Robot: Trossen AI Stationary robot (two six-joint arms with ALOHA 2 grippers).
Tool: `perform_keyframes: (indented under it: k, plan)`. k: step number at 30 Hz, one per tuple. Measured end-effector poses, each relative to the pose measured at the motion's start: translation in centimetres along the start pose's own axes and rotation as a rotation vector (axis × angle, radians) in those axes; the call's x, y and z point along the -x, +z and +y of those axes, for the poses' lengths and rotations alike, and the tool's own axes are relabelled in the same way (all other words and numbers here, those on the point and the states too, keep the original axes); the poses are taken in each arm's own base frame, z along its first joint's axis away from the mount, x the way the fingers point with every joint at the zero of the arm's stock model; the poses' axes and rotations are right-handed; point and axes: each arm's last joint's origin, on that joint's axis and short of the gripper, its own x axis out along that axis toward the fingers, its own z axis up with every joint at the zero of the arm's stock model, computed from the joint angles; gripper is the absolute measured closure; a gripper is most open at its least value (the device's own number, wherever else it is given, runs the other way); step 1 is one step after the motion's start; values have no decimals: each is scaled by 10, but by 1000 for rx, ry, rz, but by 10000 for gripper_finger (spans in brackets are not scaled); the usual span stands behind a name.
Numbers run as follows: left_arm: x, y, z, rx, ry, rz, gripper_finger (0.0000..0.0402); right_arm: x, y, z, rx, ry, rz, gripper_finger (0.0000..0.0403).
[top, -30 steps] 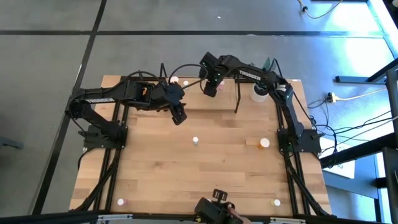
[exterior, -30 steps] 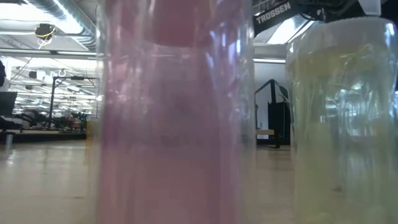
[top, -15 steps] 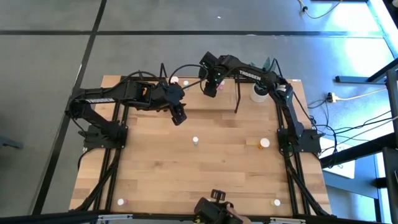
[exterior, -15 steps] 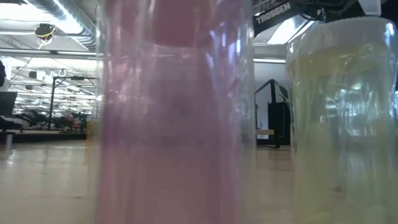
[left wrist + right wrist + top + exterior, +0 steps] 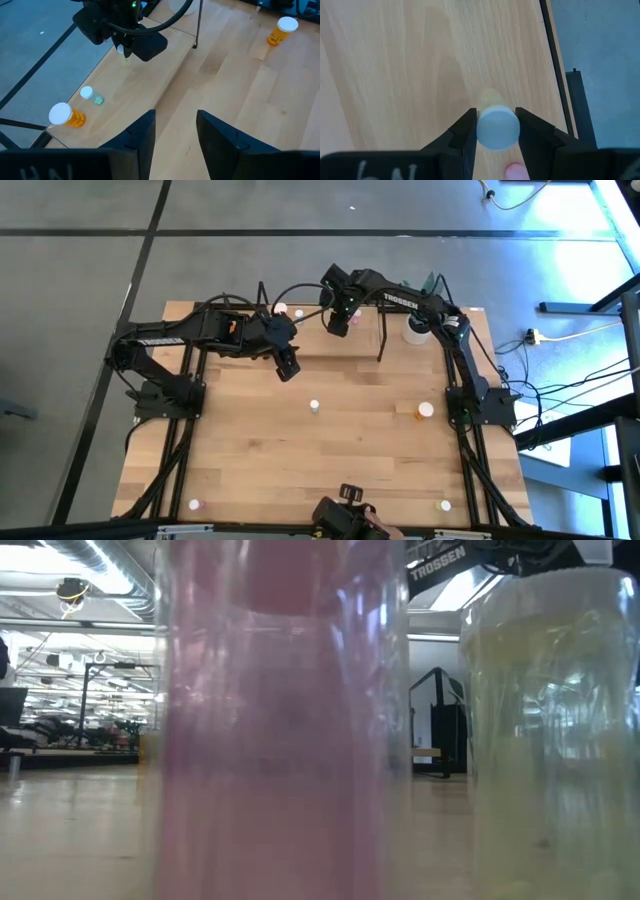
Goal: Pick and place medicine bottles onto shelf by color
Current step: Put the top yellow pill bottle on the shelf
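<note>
Medicine bottle, tiny, white-capped with a pale whitish-green body (image 5: pixel 495 125), sits pinched between the two dark fingers of my right hand (image 5: pixel 339 322), held cap-up over the light wooden board of the low shelf (image 5: pixel 410 60) at the far side of the bench (image 5: pixel 300 470). My left hand's camera shows it as a pale speck under that hand. A small pink thing shows just beyond the cap in my right wrist view; I cannot tell what it is.

On the same board, toward its left end, stand an orange bottle with a white cap (image 5: pixel 66 115) and a small green one (image 5: pixel 89 94). More bottles wait loose on the bench: a white-capped one near the middle (image 5: pixel 314 407), an orange one to the right (image 5: pixel 425 410), and two at the near edge, pink (image 5: pixel 194 504) and yellowish (image 5: pixel 445 505).

My left hand (image 5: pixel 287 368) hovers over the bench near the shelf, fingers spread and holding nothing.

I judge the step to be placing. Next I should lower the bottle upright onto the board beside its own colour, then spread the fingers without tipping it.
</note>
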Motion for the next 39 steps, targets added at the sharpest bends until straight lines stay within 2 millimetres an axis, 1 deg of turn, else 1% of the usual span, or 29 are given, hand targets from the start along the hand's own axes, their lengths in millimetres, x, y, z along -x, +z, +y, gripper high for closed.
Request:
perform_keyframes:
  k: [5, 18, 39]
  plan:
    - [0, 0, 0, 0, 0, 0, 266, 0, 0, 0, 0, -3, -5, 277]
    - [0, 0, 0, 0, 0, 0, 266, 0, 1, 0, -1, -5, -5, 241]
    - [0, -2, 1, -10, 8, 22, 266, 2, 1, 0, -1, -7, -10, 243]
